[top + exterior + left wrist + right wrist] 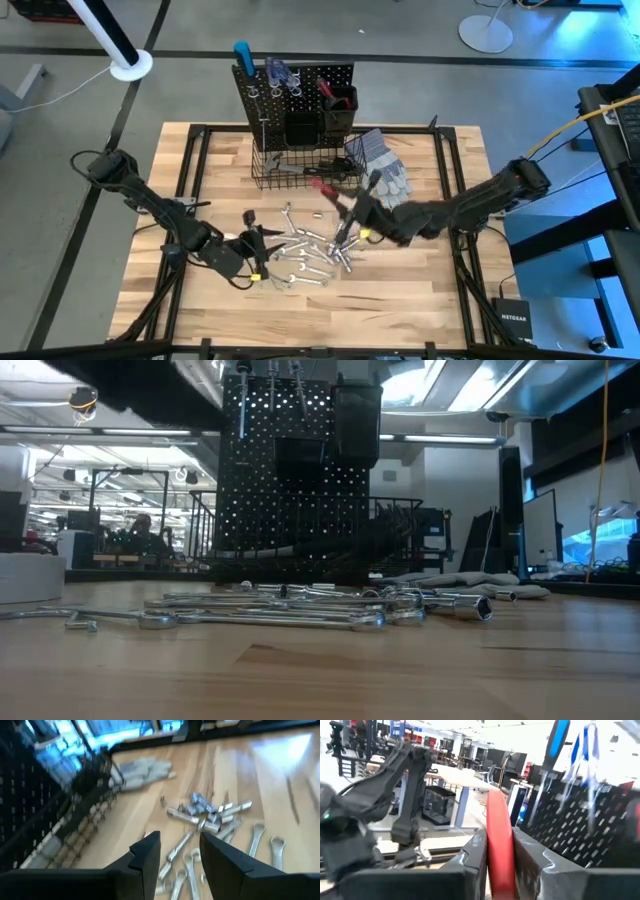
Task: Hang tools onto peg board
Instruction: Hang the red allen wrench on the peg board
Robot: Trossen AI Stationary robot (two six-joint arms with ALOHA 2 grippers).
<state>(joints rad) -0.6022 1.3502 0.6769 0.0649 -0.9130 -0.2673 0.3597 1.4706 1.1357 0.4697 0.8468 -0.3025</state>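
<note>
The black peg board (295, 95) stands at the table's far side, with a wire basket (300, 165) at its base and a few tools hanging on it. Several silver wrenches (305, 250) lie loose on the wood mid-table, also in the low view (300, 610). My left gripper (262, 250) hovers open at the pile's left end, and its wrist view shows the wrenches (210, 815) beyond the empty gap between its fingers (180, 857). My right gripper (350, 218) is to the right of the pile, raised and shut on a red-handled tool (325, 190). My right gripper pinches the red handle (500, 855) between its two fingers. The fingers lie about level and point toward the peg board. The handle stands out beyond the fingertips (477, 850), and the tool is lifted clear of the table. Its working end is hidden.
Grey work gloves (382, 170) lie to the right of the basket. Black box bins (320, 120) hang on the board. Bare wood lies along the table's near edge (400, 300). A white pole base (130, 65) stands on the floor beyond the table's far left.
</note>
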